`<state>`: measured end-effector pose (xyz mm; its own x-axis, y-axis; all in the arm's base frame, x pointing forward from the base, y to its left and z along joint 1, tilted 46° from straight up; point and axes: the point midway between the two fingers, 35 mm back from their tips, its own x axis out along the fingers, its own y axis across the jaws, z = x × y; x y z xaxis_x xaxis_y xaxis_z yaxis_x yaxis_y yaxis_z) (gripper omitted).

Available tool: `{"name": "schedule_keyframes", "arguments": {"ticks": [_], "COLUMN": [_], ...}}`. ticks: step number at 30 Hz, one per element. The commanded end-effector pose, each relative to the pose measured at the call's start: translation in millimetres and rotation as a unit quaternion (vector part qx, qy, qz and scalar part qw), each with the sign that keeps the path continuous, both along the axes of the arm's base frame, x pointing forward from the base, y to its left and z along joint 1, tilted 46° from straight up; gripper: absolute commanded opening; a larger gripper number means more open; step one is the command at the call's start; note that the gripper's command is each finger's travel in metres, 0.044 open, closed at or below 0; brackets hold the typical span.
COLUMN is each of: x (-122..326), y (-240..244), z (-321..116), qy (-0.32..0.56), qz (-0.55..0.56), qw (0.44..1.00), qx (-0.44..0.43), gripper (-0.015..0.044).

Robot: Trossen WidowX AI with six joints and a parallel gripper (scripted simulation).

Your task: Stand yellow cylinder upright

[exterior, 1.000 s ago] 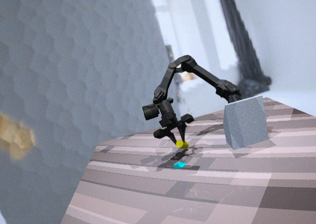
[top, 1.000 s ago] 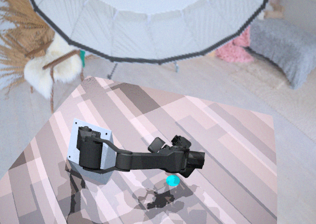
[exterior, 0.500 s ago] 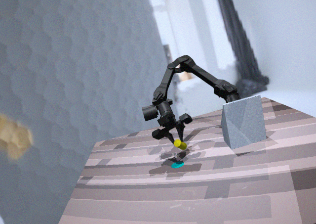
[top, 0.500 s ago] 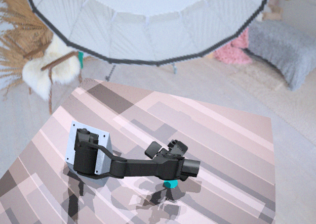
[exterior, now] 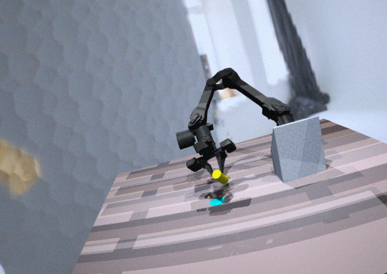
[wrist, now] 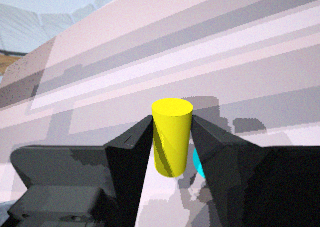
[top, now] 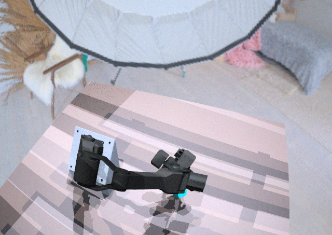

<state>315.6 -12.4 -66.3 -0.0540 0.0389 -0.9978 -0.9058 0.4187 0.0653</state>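
We see the tool (exterior: 214,167) closed partway on the yellow tall cylinder (exterior: 220,176), gripping it across its width and holding it clear of the worktop (exterior: 281,215), above and just short of the cyan circle (exterior: 216,201); we judge the carry and reorientation step to be in hand. The next move calls for bringing the cylinder's axis fully vertical (in the exterior view it appears tilted), centring it over the circle and lowering it before letting go. The wrist view alone shows both fingers pressed on the cylinder's sides, while the top view hides the cylinder beneath the arm and shows only a sliver of the circle.
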Motion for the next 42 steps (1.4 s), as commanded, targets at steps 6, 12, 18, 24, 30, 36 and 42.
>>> {"name": "schedule_keyframes", "arguments": {"ticks": [6, 12, 18, 24, 30, 36, 42], "x": [1.0, 1.4, 2.0, 2.6, 3.2, 3.8, 4.5], "y": [0.2, 0.0, -0.4, -0.8, -1.2, -1.8, -2.4], "z": [2.2, 3.4, 4.9, 6.6, 8.7, 11.0, 13.5], "qy": [-0.018, -0.030, -0.042, -0.055, -0.069, -0.084, -0.100], "qz": [0.006, 0.010, 0.013, 0.017, 0.021, 0.025, 0.030], "qw": [0.999, 0.998, 0.996, 0.994, 0.991, 0.988, 0.984], "qx": [0.034, 0.053, 0.072, 0.091, 0.109, 0.126, 0.143], "gripper": [0.0105, 0.0105, 0.0105, 0.0105, 0.0105, 0.0105, 0.0105]}}
